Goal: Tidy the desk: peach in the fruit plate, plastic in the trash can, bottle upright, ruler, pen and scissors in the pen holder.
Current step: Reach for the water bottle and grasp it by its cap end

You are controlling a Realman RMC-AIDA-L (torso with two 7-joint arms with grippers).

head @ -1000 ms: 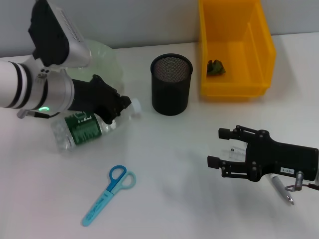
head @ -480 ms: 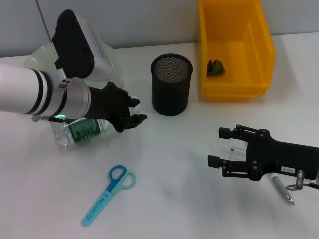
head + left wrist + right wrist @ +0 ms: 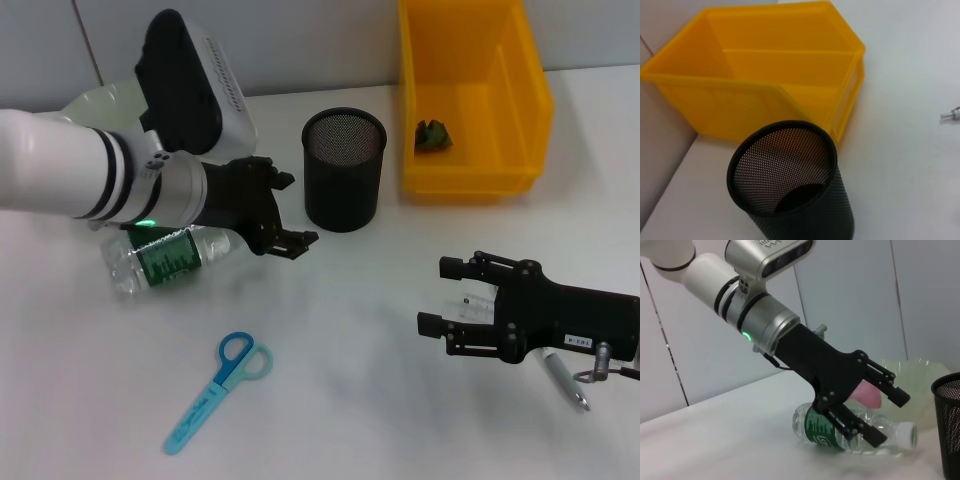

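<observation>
Lying on its side on the white bench [image 3: 330, 330], a clear water bottle [image 3: 165, 255] with a green label rests at the robot's left, its white cap [image 3: 908, 434] visible only in the right wrist view. The left end effector [image 3: 290, 212] hovers just past the bottle's cap end, between the bottle and the black mesh pen holder [image 3: 343, 168], with its two black fingers spread wide and nothing between them. In the right wrist view those fingers sit just above the bottle's neck, not gripping it.

That same view also shows a pale green fruit plate [image 3: 920, 385] behind the bottle with a pink peach [image 3: 867, 395] in it, partly hidden by the left end effector; in the head view only the plate's rim peeks out behind the left arm and the peach is hidden.

The pen holder stands upright near the middle rear of the bench, and the left wrist view looks down into it; what lies at its bottom cannot be made out. Just beside it stands a yellow bin [image 3: 472, 95], with a small dark green crumpled piece [image 3: 432, 135] inside, seen in the head view.

Blue scissors [image 3: 217, 391] lie flat near the front edge, apart from the bottle.

The right end effector [image 3: 438, 298] rests low at the robot's right, fingers wide apart and holding nothing. A silver pen [image 3: 565, 381] lies under its wrist, partly covered.
</observation>
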